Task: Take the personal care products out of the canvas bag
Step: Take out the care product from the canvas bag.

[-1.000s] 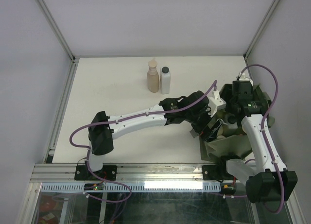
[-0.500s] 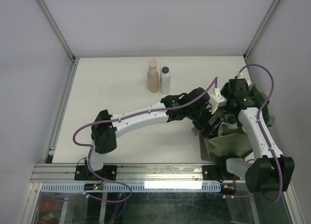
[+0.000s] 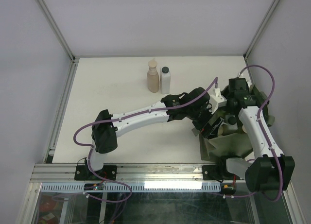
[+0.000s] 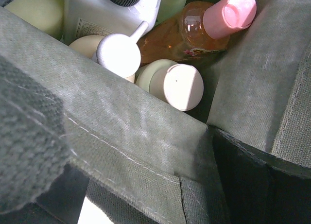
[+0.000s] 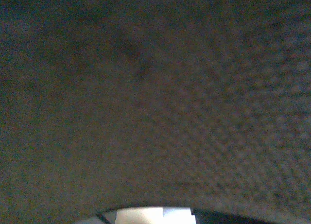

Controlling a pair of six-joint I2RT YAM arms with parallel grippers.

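The olive-green canvas bag (image 3: 228,145) sits at the table's right front. My left gripper (image 3: 210,128) is at its left rim, and the wrist view shows the rim fabric (image 4: 146,151) between the open jaws. Inside the bag lie a white bottle with a black cap (image 4: 97,12), an orange bottle with a pink cap (image 4: 187,37), a beige bottle with a white cap (image 4: 175,85), a pump-top bottle (image 4: 119,54) and a yellow-green one (image 4: 34,8). My right gripper (image 3: 231,107) is at the bag's far rim. Dark fabric (image 5: 155,97) fills its wrist view and hides its fingers.
A tan bottle (image 3: 153,79) and a white bottle with a black cap (image 3: 165,81) stand upright side by side at the back of the table. Metal frame posts and grey walls close in the table on the left, back and right.
My right arm has lowered its gripper slightly at the bag's far rim. My left gripper has shifted slightly right at the bag's left rim.
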